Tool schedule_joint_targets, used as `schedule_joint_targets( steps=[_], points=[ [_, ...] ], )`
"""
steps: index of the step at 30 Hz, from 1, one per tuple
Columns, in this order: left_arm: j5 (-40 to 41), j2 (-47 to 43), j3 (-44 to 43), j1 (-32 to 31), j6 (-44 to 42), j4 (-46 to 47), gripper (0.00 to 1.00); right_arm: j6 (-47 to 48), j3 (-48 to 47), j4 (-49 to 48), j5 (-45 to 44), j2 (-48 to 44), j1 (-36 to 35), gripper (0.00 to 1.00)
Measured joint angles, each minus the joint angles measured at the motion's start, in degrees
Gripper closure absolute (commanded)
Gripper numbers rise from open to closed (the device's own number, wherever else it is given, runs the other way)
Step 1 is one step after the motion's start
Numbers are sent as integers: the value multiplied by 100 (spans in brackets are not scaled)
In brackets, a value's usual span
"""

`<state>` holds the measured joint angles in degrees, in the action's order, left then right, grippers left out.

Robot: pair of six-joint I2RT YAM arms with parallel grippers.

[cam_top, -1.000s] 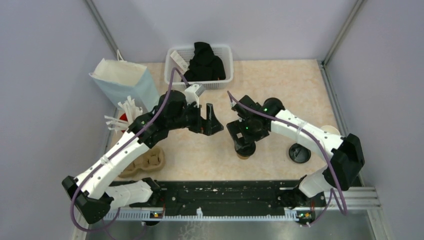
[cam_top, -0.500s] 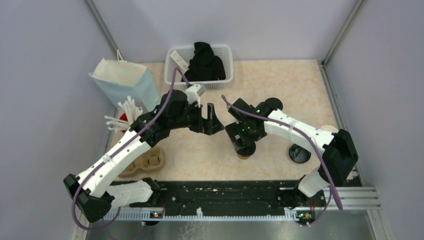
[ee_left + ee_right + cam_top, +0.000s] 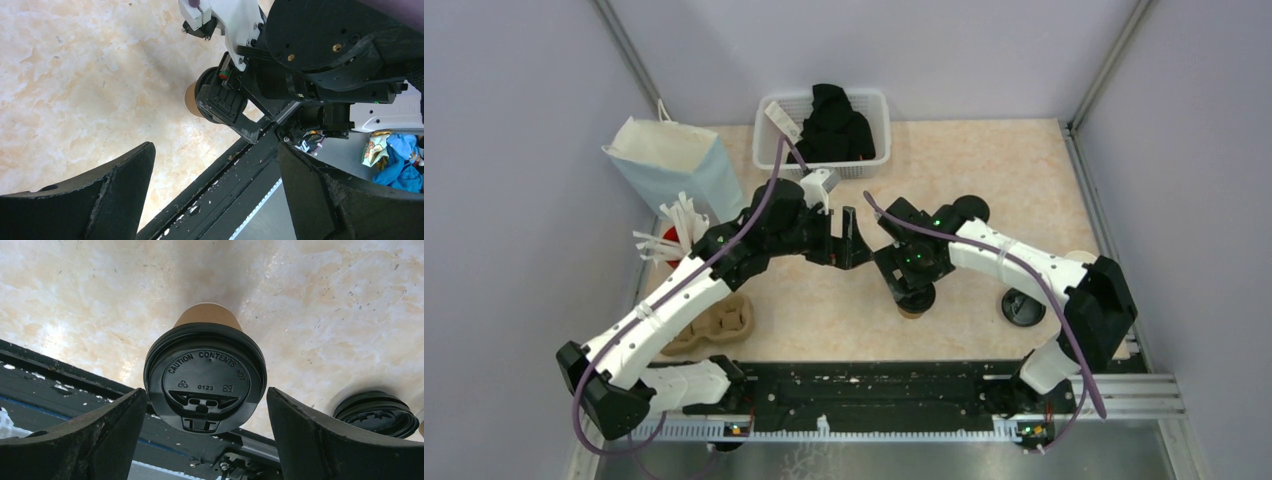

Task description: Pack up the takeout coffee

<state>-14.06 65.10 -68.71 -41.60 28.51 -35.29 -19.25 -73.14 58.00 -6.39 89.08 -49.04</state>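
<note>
- Right now the coffee [image 3: 205,372], a brown paper cup with a black lid pressed on, stands upright on the bench [image 3: 984,170], near the front edge and a little right of the middle.
- The right fingers [image 3: 914,292] hang straight over it, spread wide, with one on each side of the lid.
- From the right wrist, each fingertip sits just beside the lid's rim. Whether either one touches it cannot be made out, and nothing is clamped.
- The lid faces the right wrist camera squarely, with its raised lettering readable and its drink hole on the side toward the front rail.
- The left fingers [image 3: 848,238] are spread fully apart and hold nothing. They hover over the bench just left of the right wrist.
- From the left wrist, the bench, the front rail and the right gripper show between those two fingers, and a sliver of the cup's brown side shows under the right arm.
- A spare black lid [image 3: 1023,306] lies flat on the bench to the right of the coffee, apart from it.
- A white and pale blue paper bag [image 3: 674,165] stands open at the back left.
- A red cup of white straws [image 3: 671,240] stands just in front of the bag.
- A cardboard cup carrier [image 3: 719,325] lies at the front left, partly under the left arm.
- A white basket [image 3: 879,120] at the middle of the back edge holds a black cloth [image 3: 834,125].
</note>
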Motion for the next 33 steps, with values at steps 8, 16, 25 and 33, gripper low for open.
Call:
schedule_joint_targets(
  steps=[8, 16, 25, 33],
  points=[
    [0, 109, -55, 0, -20, -33, 2, 20, 42, -57, 2, 35, 0, 18],
    [2, 118, -120, 0, -44, -105, 2, 15, 44, -105, -46, 109, 0, 21],
    [61, 229, -439, 7, -201, -256, 2, 227, -282, -426, -367, 417, 595, 23],
    [138, 374, -575, 37, -317, -330, 2, 820, -1775, -1084, -466, 1742, 1805, 20]
  ],
)
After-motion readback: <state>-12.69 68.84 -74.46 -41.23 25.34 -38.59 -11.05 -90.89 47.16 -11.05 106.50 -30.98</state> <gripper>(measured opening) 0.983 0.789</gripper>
